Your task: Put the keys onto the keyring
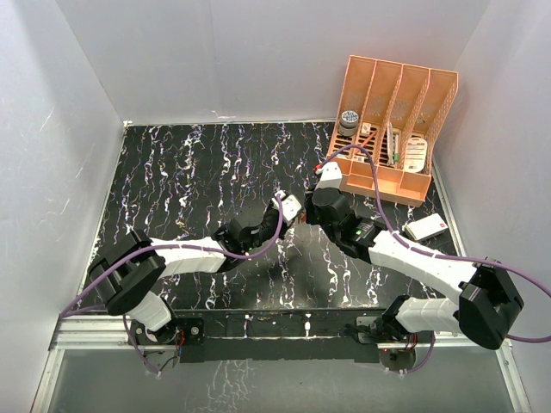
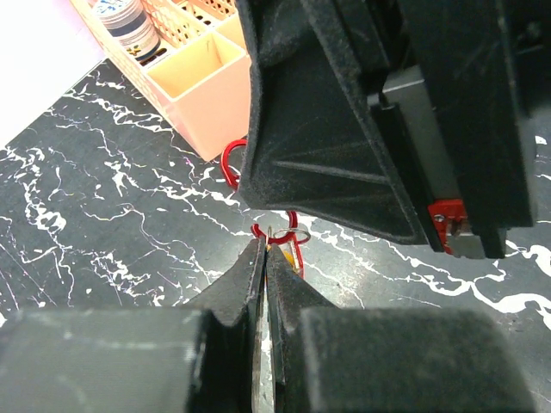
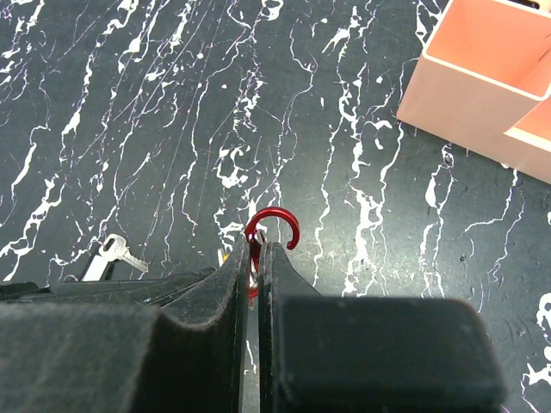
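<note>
The two grippers meet above the middle of the black marbled table (image 1: 189, 189). My right gripper (image 3: 256, 248) is shut on the keyring (image 3: 274, 212), a thin red wire hook that curls out above its fingertips. My left gripper (image 2: 265, 243) is shut on a key with a yellow-orange head (image 2: 289, 258), with only a sliver showing between its pads. The keyring (image 2: 225, 163) hangs under the right gripper's black body, right against the key's tip and a small silver ring (image 2: 294, 234). A white-headed key (image 3: 110, 252) lies flat on the table. In the top view, the left gripper (image 1: 293, 209) and right gripper (image 1: 317, 206) almost touch.
An orange slotted organizer (image 1: 387, 185) stands at the back right holding small items, close behind the grippers; its corner (image 3: 482, 77) shows in the right wrist view. A white tag-like object (image 1: 426, 227) lies beside the right arm. White walls enclose the table.
</note>
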You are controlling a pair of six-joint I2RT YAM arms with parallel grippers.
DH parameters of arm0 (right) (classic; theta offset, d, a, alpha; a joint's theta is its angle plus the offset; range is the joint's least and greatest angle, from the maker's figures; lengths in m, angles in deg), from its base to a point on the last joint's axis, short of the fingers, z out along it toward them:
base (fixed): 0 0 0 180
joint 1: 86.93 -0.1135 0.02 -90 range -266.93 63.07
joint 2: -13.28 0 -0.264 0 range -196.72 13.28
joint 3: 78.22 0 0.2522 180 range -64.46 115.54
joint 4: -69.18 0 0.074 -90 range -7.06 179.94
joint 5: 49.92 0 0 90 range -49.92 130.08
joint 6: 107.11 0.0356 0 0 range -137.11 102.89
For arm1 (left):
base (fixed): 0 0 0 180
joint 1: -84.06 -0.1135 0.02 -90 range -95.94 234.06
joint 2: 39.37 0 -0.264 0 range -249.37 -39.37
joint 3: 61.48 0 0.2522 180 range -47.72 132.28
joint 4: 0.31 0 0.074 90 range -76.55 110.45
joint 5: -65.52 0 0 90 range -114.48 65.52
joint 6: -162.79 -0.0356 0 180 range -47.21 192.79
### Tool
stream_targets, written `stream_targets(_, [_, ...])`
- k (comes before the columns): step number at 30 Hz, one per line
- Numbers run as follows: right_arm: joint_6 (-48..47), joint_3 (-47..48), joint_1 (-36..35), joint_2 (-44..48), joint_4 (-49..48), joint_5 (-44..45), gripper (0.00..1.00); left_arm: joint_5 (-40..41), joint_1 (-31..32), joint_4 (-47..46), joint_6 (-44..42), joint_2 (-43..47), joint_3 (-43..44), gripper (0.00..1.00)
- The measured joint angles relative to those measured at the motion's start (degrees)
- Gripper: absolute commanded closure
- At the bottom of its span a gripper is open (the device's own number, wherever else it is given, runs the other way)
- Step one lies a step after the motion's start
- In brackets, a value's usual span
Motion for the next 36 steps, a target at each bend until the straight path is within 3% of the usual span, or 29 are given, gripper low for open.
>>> stream_targets(7, [0.00, 0.00, 0.00, 0.00, 0.15, 0.20, 1.00, -0.76, 0.00, 0.52, 0.11, 0.00, 0.00, 1.00])
stream_targets(11, [0.04, 0.00, 0.00, 0.02, 0.04, 0.20, 1.00, -0.68, 0.00, 1.14, 1.05, 0.22, -0.13, 0.54])
stream_targets(14, [0.04, 0.00, 0.00, 0.04, -0.11, 0.22, 1.00, 0.96, 0.00, 1.29, 2.45, 1.44, -1.53, 0.42])
stream_targets(26, [0.07, 0.00, 0.00, 1.09, -0.66, 0.35, 1.00, 14.84, -0.09, 5.79, 7.17, 19.23, -9.05, 0.41])
stream_targets(32, [0.07, -0.02, 0.00, 1.11, -0.79, 0.13, 1.00, 21.94, -0.92, 17.25, 14.80, 25.59, -9.20, 0.42])
stream_targets(36, [0.07, -0.02, 0.00, 1.11, -0.76, -0.22, 1.00, 22.01, -3.78, 26.67, 21.53, 25.83, -9.16, 0.41])
